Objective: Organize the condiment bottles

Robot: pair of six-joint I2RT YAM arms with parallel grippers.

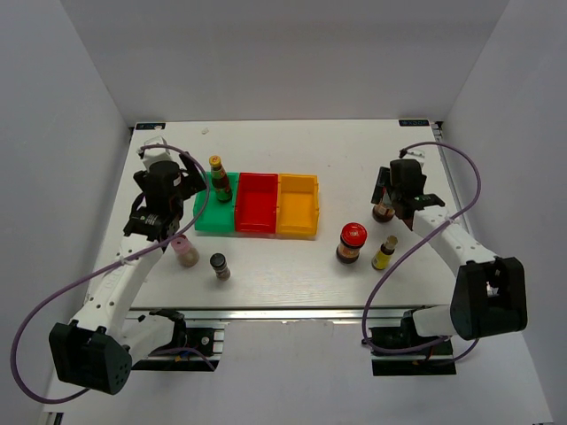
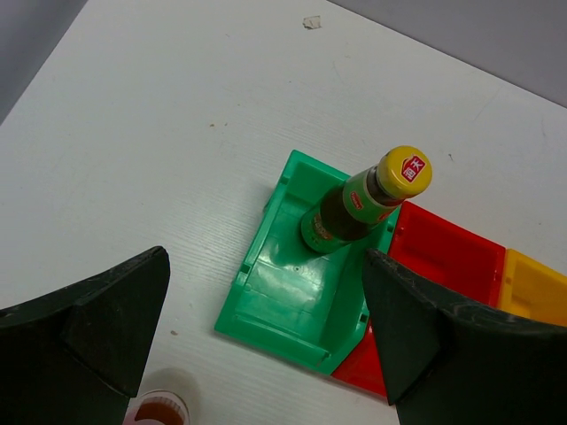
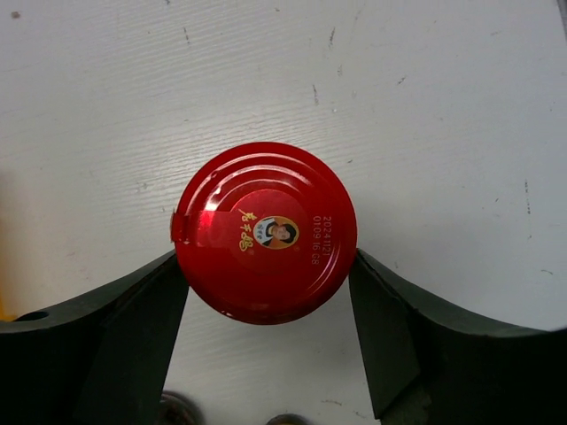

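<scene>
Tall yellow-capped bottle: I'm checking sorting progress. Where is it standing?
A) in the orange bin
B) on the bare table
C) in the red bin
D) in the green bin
D: the tall yellow-capped bottle stands inside the green bin, next to the red bin.

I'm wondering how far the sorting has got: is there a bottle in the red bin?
No, the red bin is bare inside; the one binned bottle stands in the green bin.
</scene>
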